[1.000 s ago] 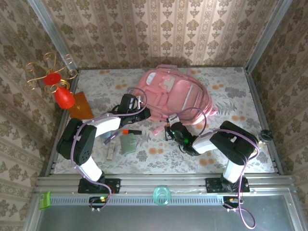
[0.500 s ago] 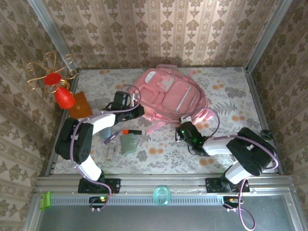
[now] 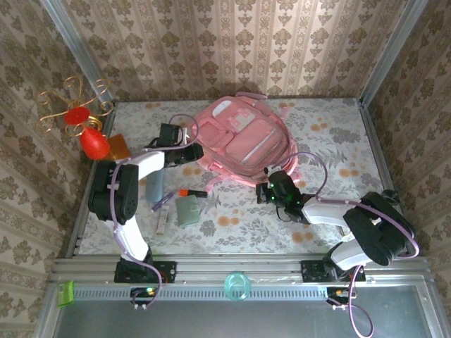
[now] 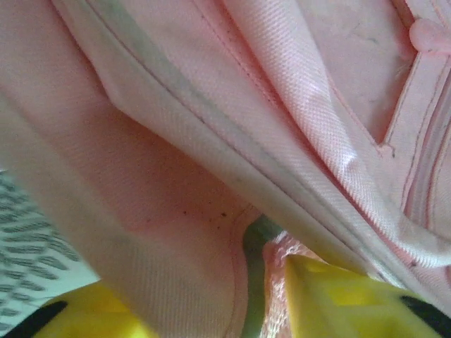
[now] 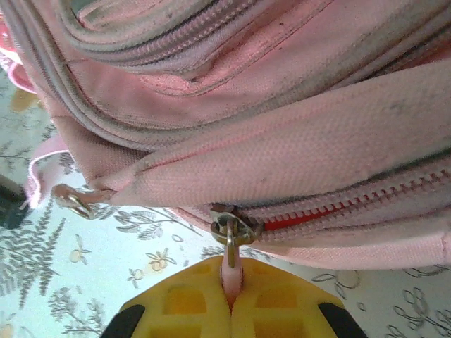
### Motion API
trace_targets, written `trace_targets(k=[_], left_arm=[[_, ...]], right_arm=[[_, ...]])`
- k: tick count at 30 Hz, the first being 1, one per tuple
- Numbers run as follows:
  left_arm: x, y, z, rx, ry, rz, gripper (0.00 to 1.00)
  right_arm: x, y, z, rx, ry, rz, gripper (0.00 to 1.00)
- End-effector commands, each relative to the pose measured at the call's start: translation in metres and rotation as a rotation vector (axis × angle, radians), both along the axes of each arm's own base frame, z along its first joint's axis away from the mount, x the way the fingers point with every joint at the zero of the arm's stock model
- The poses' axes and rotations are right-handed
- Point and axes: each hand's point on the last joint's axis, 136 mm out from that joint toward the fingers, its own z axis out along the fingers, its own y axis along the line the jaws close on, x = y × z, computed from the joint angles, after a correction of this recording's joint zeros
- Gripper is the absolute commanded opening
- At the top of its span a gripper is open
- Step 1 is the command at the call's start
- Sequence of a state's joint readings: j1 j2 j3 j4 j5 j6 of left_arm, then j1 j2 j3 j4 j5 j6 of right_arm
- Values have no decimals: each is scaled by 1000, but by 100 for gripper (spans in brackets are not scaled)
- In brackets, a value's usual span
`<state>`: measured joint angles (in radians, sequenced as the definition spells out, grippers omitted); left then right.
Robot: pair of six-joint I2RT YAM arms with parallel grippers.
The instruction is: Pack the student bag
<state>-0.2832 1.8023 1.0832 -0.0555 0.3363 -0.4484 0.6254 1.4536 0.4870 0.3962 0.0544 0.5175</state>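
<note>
As wrist view reveals right hand (image 5: 230, 303) pinching student bag (image 5: 282, 162) zipper pull (image 5: 230, 269), left hand (image 4: 211, 310) parted around its fabric

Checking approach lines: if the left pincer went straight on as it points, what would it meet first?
The student bag: its pink fabric lies directly ahead of the left pincer, folds apparently between the fingers.

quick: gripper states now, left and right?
Left gripper: jaws apart, bag fabric between; grip cannot be told.
Right gripper: closed on the bag's zip pull.
</note>
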Motion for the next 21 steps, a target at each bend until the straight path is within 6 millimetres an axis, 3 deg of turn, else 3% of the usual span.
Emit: trace_targets(k=[1,3,6,10,13,16,21], left_arm=[[5,22,39,101,-130,39,54],[-2,25,51,124,-184,27,58],[-16,13,71,157,-305,-56,65],[-56,-50,92,154,-569,-430,64],[-105,-101,85,200,-755,-778,63],[-134,-133,72,248,-861,-1011,64],[-141,-162,54,300,-877,-1167,63]], right_arm=[[1,15,20,59,-10,43,0],[1,19,23,71,-8,53,0],[0,24,28,87,-7,71,0],[0,29,38,99,-15,98,0],[0,31,42,98,-20,108,0],[1,33,45,103,-22,118,0],[0,34,45,116,-21,115,0]])
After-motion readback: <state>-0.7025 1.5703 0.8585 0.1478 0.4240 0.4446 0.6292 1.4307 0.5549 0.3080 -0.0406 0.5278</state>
